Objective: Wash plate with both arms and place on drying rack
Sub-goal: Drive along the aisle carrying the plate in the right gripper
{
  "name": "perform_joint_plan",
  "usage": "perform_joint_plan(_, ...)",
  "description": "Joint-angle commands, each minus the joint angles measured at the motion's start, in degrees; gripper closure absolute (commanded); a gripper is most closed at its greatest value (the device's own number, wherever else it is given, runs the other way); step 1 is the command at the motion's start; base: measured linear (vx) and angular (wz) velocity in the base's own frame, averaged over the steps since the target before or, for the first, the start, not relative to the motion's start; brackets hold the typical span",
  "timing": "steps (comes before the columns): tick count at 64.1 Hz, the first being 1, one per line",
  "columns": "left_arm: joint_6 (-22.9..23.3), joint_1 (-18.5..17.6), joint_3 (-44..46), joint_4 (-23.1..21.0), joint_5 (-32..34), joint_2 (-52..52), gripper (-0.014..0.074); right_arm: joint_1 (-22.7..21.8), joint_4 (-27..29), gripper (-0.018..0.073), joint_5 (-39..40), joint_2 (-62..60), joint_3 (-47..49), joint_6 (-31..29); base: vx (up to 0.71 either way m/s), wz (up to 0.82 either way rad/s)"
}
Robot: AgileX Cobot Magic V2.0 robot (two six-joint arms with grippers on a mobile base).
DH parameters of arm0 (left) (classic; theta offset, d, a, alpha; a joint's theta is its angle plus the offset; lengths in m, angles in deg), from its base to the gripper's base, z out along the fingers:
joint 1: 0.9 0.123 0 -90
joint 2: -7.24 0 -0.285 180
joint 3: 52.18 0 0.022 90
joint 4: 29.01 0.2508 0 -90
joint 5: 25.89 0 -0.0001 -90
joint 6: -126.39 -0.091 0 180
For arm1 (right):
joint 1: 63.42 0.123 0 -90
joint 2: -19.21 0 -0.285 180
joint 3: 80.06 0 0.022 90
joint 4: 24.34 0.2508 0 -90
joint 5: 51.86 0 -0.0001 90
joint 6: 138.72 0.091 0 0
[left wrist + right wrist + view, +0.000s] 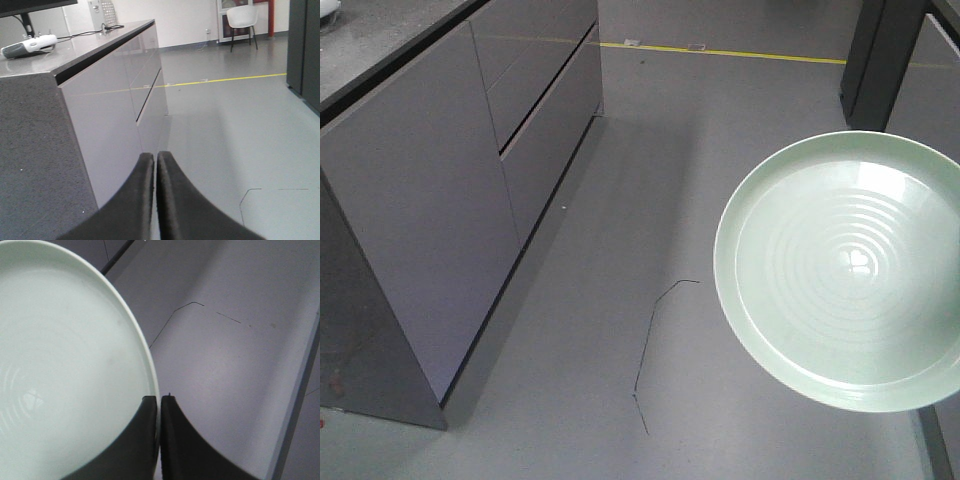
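The pale mint-green plate (845,265) hangs in the air above the grey floor at the right of the front view, its ringed face toward the camera. In the right wrist view the plate (65,370) fills the left side, and my right gripper (160,400) is shut on its rim, one finger on each side. My left gripper (155,156) is shut with nothing between its fingers, pointing along the cabinet front over the floor. The drying rack is out of view. Neither arm shows in the front view.
A long grey cabinet (450,200) with drawers runs along the left; its counter (75,47) carries a white device (30,45) and a cable. A yellow floor line (720,52) crosses the back. Dark furniture (880,60) stands at the right, a white chair (242,20) far back.
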Motion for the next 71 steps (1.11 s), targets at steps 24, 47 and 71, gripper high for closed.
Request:
perform_joint_plan(24,0.6,-0.3,-1.5,-0.1,3.9,-0.8,0.0594,-0.4,0.6,0.0567,3.5,-0.4,1.5,0.2,0.09,0.16)
perform_joint_plan(47,0.6,-0.3,-1.5,-0.1,3.9,-0.8,0.0594,-0.4,0.6,0.0567,3.5,-0.4,1.5,0.2,0.14,0.10)
perform_joint_plan(71,0.6,-0.3,-1.5,-0.1,3.9,-0.8,0.0594,-0.4,0.6,0.0567,3.5,-0.4,1.5,0.2,0.16,0.00)
